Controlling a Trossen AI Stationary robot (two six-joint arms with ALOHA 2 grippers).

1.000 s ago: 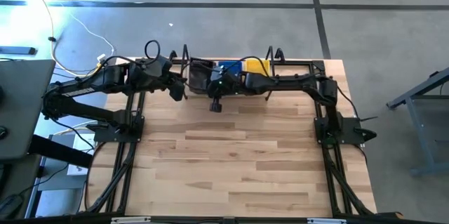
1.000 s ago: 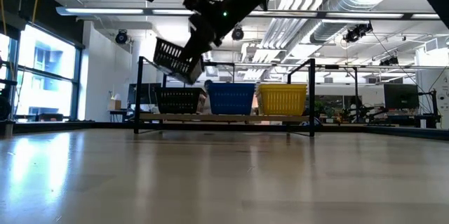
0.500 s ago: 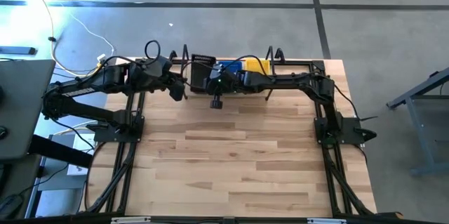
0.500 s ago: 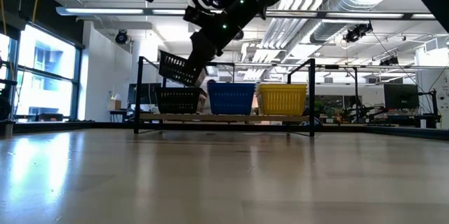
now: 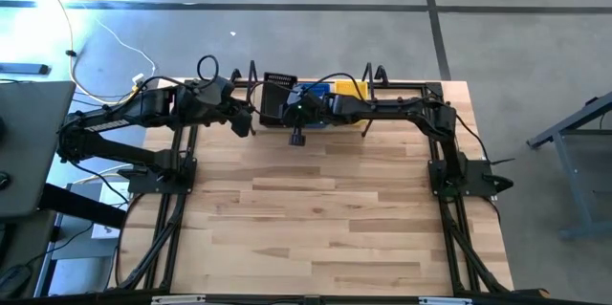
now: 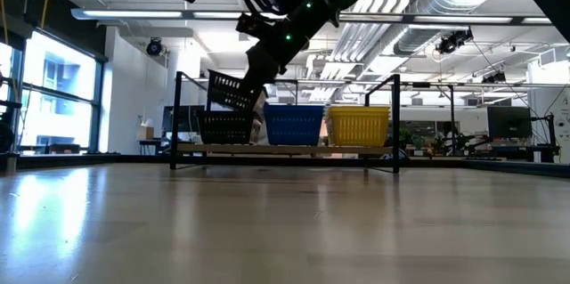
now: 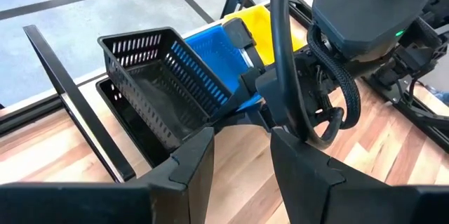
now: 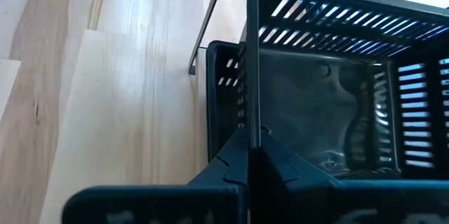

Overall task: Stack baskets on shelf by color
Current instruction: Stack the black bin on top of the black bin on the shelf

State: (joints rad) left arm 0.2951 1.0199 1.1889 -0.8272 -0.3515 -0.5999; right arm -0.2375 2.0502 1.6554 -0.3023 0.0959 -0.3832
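Three colours already sit side by side on the shelf (image 6: 285,149) at the far edge of the bench (image 5: 316,219): a black stack (image 6: 224,127) at one end, a blue stack (image 6: 294,125) in the middle and a yellow stack (image 6: 360,125) at the other end. How many baskets each stack holds I cannot tell from these views. No loose baskets lie anywhere on the bench, so I judge the sorting nearly finished.

One black basket (image 7: 158,83) is in the air. My right end effector (image 8: 252,155) is clamped shut on its near wall, and the basket hangs tilted just above the black stack, not yet seated in it; the low view shows a gap on the raised side. The right wrist view shows the rim of the stacked black basket beneath and slightly off to one side of the carried one, so the alignment looks close but not exact.

My left end effector (image 7: 238,147) waits beside the shelf's black end with its fingers parted and nothing between them.

What remains, as I read it, is to level this basket, lower it into the black stack and let go. The risk is its tilted corner catching on the rim below.
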